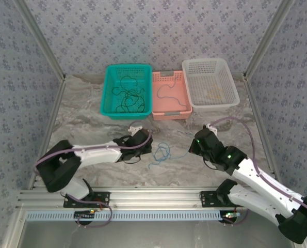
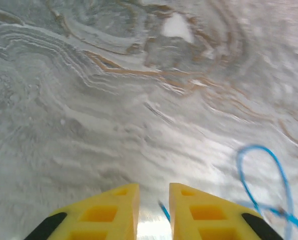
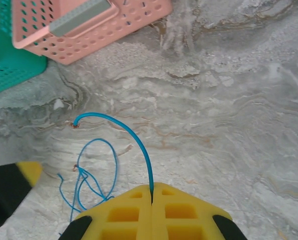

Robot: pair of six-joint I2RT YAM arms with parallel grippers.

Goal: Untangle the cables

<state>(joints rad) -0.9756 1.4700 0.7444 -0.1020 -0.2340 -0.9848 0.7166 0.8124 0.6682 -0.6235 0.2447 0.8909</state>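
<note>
Two thin blue cables lie tangled on the marbled grey tabletop (image 1: 91, 119) at centre frame in the top view, between your arms; thin black cables (image 1: 128, 97) sit in the teal plastic basket (image 1: 106, 98) above it. You are at the gripping step. Your right gripper (image 3: 152, 186) has its yellow fingers pressed together, pinching a blue strand. Your left gripper (image 2: 154, 186) stands narrowly parted, with a loose blue end in the gap, seemingly ungripped. Next, I judge, pinch that end and draw the arms apart gently.
</note>
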